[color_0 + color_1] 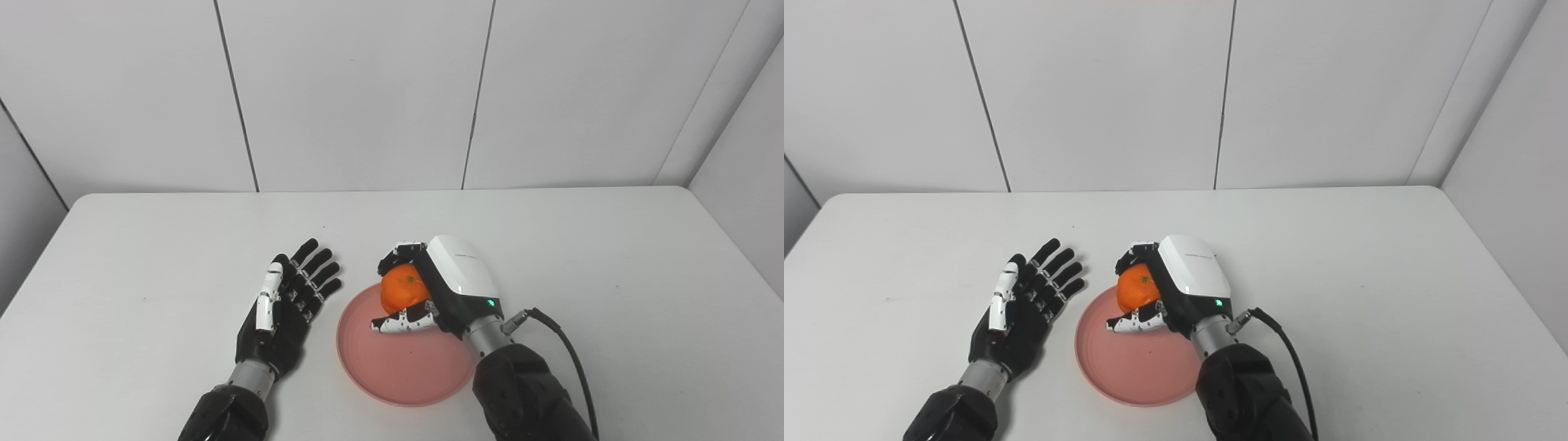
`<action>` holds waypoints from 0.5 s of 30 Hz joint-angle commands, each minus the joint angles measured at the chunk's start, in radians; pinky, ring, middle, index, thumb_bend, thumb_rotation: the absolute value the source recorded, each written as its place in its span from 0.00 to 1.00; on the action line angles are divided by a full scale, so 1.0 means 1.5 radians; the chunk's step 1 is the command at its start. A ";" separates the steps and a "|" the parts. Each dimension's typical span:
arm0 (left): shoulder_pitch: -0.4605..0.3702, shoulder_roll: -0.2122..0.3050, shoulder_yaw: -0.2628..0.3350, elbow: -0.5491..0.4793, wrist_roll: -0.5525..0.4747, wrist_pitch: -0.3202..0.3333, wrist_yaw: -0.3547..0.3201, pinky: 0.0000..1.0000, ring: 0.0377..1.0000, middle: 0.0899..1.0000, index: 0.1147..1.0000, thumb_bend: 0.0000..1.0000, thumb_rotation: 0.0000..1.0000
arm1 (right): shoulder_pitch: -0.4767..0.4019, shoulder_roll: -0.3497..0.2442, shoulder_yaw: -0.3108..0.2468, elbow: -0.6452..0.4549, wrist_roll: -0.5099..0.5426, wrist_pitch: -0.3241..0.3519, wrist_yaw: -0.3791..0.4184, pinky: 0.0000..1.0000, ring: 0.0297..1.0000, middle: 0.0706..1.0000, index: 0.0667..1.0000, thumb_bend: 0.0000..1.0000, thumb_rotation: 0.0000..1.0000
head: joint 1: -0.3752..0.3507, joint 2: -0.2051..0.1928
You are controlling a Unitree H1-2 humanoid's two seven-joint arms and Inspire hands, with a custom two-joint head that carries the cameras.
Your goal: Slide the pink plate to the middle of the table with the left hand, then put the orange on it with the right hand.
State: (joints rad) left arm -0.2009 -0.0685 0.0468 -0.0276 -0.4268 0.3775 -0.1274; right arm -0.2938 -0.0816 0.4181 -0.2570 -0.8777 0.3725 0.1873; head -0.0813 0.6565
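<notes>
Round pink plastic plate point(392, 367) near the white table's point(612, 257) front middle, right hand point(450, 288) clasping a glossy round orange point(402, 290) over its far rim, left hand point(288, 303) empty, fingers spread, just left of plate

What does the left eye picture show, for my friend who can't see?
The right hand holds an orange over the far part of a pink plate on a white table. The left hand lies open beside the plate.
</notes>
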 commanded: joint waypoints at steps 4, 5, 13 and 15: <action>0.009 -0.007 -0.010 0.005 0.028 0.017 0.021 0.85 0.85 0.85 0.83 0.36 1.00 | 0.004 -0.003 0.009 0.013 0.013 -0.055 -0.025 0.21 0.28 0.37 0.49 0.52 0.00 | 0.009 0.000; 0.009 -0.008 -0.010 0.005 0.031 0.016 0.022 0.85 0.85 0.85 0.83 0.36 1.00 | 0.007 -0.005 0.010 0.019 0.014 -0.060 -0.028 0.20 0.27 0.37 0.49 0.52 0.00 | 0.010 0.000; 0.009 -0.015 -0.016 0.001 0.053 0.013 0.030 0.85 0.85 0.85 0.83 0.36 1.00 | 0.028 -0.013 0.007 0.040 0.025 -0.075 -0.035 0.20 0.27 0.39 0.47 0.53 0.00 | 0.023 0.005; 0.008 -0.017 -0.018 0.000 0.058 0.013 0.033 0.85 0.85 0.85 0.83 0.36 1.00 | 0.030 -0.015 0.007 0.047 0.028 -0.076 -0.038 0.20 0.28 0.37 0.49 0.52 0.00 | 0.027 0.006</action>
State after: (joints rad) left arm -0.2011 -0.0845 0.0264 -0.0365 -0.3605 0.3768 -0.0999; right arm -0.2308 -0.1034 0.4364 -0.1792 -0.8406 0.3042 0.1530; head -0.0415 0.6657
